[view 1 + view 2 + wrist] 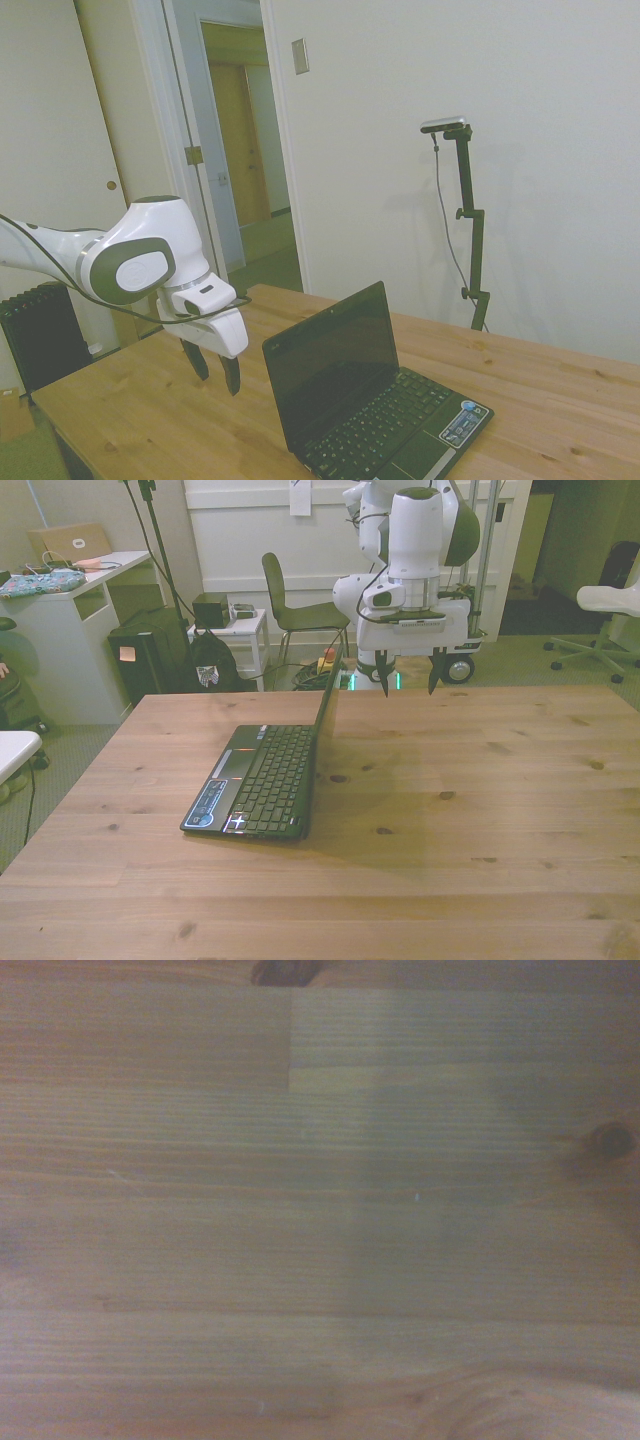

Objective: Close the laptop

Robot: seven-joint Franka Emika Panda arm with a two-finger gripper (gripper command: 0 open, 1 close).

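On wooden table (480, 810), open laptop (262, 778)

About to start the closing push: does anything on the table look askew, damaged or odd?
Nothing stands out. The laptop sits flat on the table, lid up. The tool hangs open behind the lid, touching nothing.

You see a wooden table (480, 810) made of light planks with dark knots. On it stands only the laptop (262, 780), open, toward the front view's left. The wrist view shows you bare wood grain (320, 1220).
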